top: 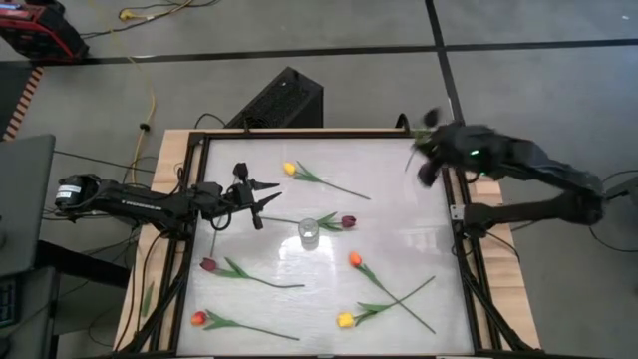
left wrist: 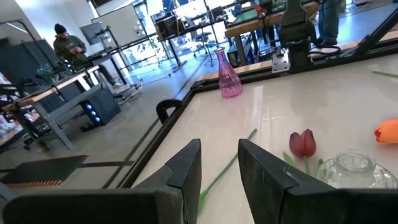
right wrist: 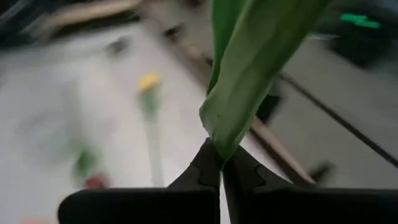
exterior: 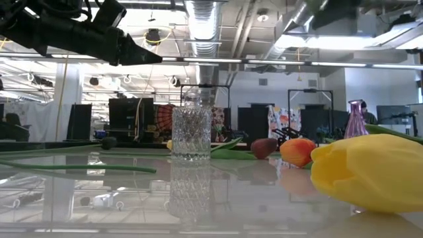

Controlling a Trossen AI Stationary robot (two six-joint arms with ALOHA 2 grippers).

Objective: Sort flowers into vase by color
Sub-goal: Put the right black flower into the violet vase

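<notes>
The tabletop (top: 399, 229) is a pale glossy sheet in a dark frame. Two dark arms reach over it, one from each side.

The left end effector (top: 261, 199) hangs over the far-left part of the surface, above the sheet rather than on it. Its fingers (left wrist: 186, 168) stand a narrow gap apart with nothing between them.

The right end effector (top: 424, 160) is blurred in the high view, raised near the far-right corner of the frame. In its wrist view the fingertips (right wrist: 208, 163) are pinched together on a green leaf (right wrist: 249, 68). The head of that flower cannot be made out.

Seven flowers lie flat on the sheet. Two are yellow: one (top: 289, 169) far back, close to the left end effector, and one (top: 345, 320) at the near edge. Two are dark maroon: one (top: 348, 221) just right of the glass vase, one (top: 207, 265) toward the left side. Another dark one is partly hidden under the left arm. One orange tulip (top: 355, 260) lies right of centre, its stem crossing the near yellow one's. One red tulip (top: 198, 319) lies at the near-left corner.

One clear cut-glass vase (top: 309, 232) stands upright at the centre, empty, a little right of the left end effector. A second, purple glass vase (left wrist: 228, 76) stands at the tabletop's edge in the left wrist view.
</notes>
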